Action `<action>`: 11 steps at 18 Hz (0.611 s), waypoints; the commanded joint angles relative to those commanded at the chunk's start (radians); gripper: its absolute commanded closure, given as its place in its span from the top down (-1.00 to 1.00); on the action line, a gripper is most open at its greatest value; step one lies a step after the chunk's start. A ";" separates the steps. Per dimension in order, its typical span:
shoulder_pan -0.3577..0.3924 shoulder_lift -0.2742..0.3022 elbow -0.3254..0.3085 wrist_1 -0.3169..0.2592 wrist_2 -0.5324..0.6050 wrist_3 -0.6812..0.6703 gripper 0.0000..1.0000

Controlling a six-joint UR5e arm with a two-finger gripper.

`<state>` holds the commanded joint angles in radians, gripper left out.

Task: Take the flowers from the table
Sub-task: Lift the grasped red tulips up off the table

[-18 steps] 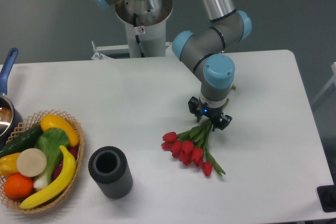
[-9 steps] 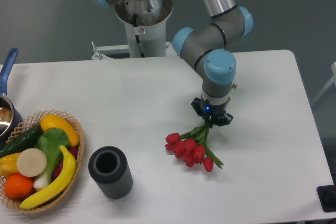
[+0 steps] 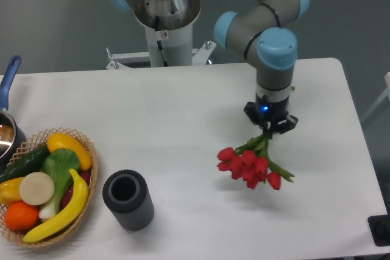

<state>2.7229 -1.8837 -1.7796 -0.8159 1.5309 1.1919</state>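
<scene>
Overhead, then, from the fixed camera:
Arm pose: the grey arm with pale blue joint caps comes in from 12 o'clock, bends at an elbow joint, and its wrist points straight down over the right half of the table (image 3: 183, 120)
Gripper: the gripper (image 3: 269, 127) hangs below the wrist, a small blue light on its body, jaws clenched on the green stems of the flowers (image 3: 251, 164)
Flowers: one bunch, stems rising into the jaws, red buds fanned out toward 7 o'clock of the gripper; whether the buds touch the tabletop cannot be told
Bud count: around nine red heads, too crowded for an exact count
Cylinder: one dark ribbed cylinder (image 3: 127, 200) standing upright with an open top, well apart from the flowers at their 9 o'clock
Basket: one wicker basket (image 3: 89, 175) at the 8 o'clock corner of the table, just beside the cylinder, holding three yellow pieces, one orange, one cucumber-like green piece, one leafy green and a pale round slice
Pot: one pot (image 3: 8, 131) with a blue handle, cut off by the left edge, at 9 o'clock
Surface: white, matte, rounded corners
Room: grey floor beyond the table; the arm's white pedestal (image 3: 166, 35) stands at 12 o'clock
</scene>
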 joint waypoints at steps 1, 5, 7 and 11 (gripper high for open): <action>-0.003 -0.003 0.029 -0.029 0.000 0.002 -1.00; -0.020 -0.028 0.195 -0.277 0.005 0.006 -0.99; -0.022 -0.057 0.270 -0.382 0.008 0.006 -0.99; -0.025 -0.083 0.341 -0.456 0.008 0.006 -0.98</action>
